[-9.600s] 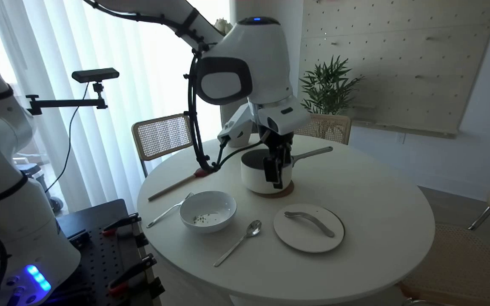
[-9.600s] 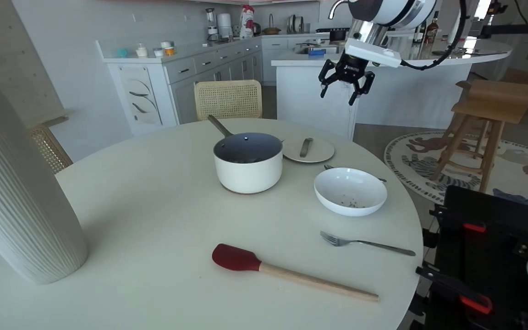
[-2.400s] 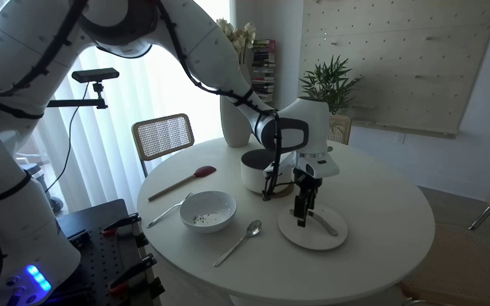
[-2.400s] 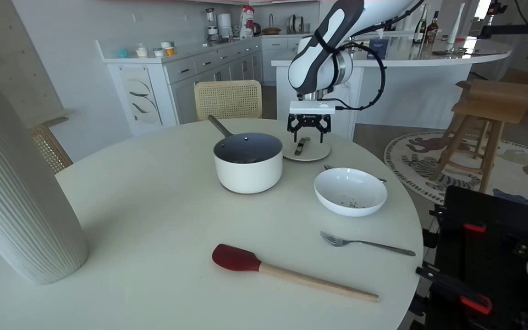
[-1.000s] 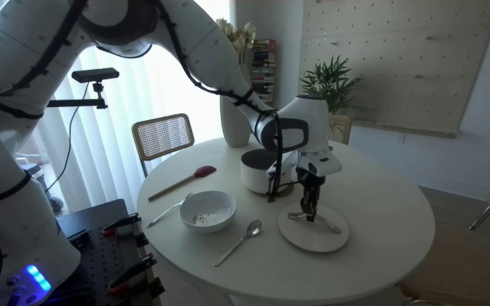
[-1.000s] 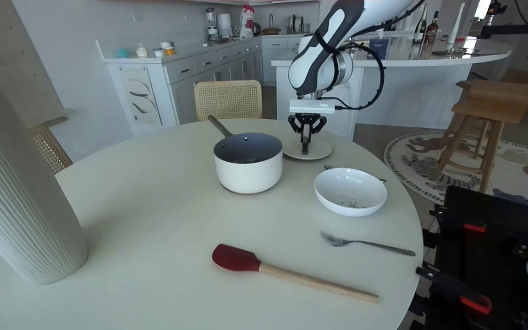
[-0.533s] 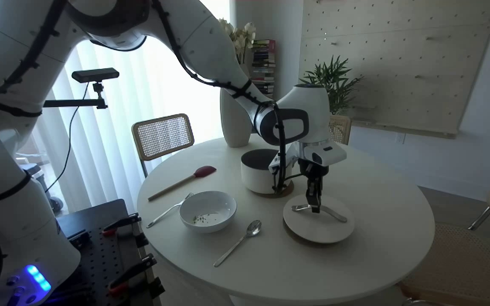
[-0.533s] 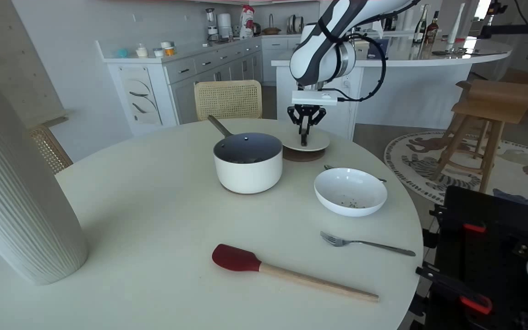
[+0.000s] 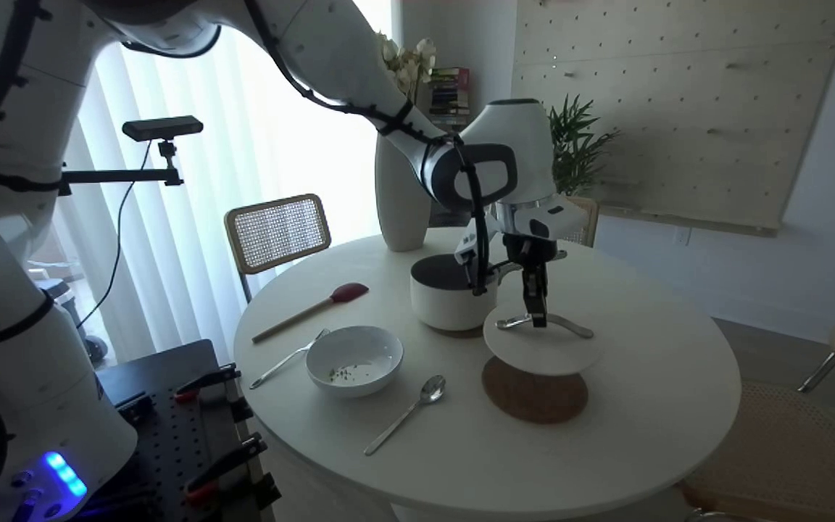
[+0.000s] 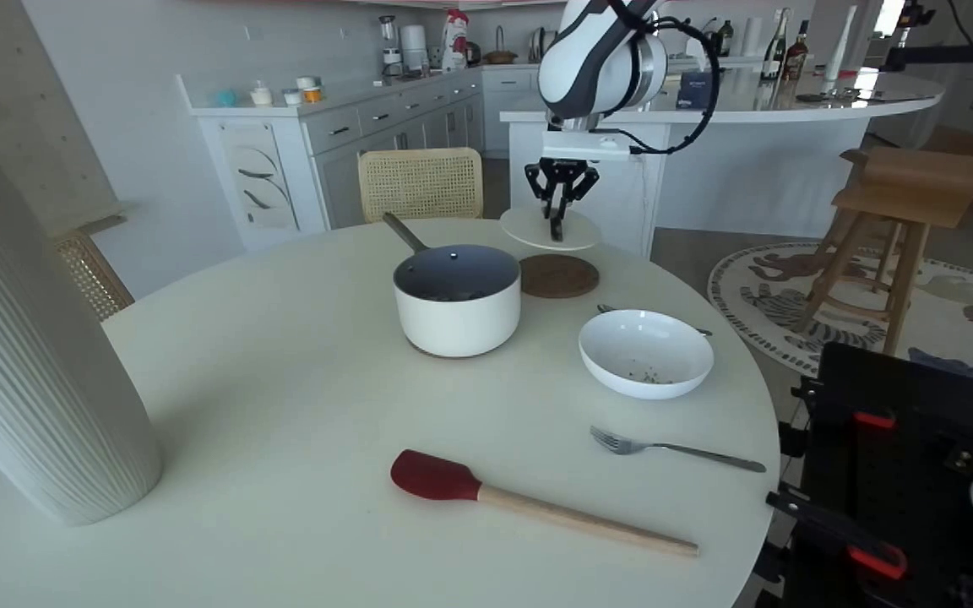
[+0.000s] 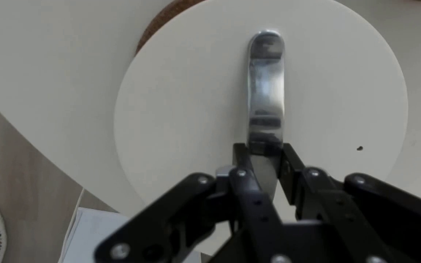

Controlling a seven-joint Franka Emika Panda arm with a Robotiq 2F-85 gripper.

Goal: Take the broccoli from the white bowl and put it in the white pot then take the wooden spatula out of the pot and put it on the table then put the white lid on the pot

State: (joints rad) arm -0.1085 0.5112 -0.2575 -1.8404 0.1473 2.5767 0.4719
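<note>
Pincer (image 11: 264, 149) grips white lid (image 9: 542, 351) by its metal handle (image 11: 266, 84); lid hangs above brown mat (image 10: 560, 277), near white pot (image 10: 458, 319).

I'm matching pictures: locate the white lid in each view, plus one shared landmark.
In an exterior view: white lid, right of and below centre.
In an exterior view: white lid, right of and above centre.
Wrist view: white lid, large, upper middle.
Shared landmark: brown mat beneath it, mostly hidden in wrist view.
</note>
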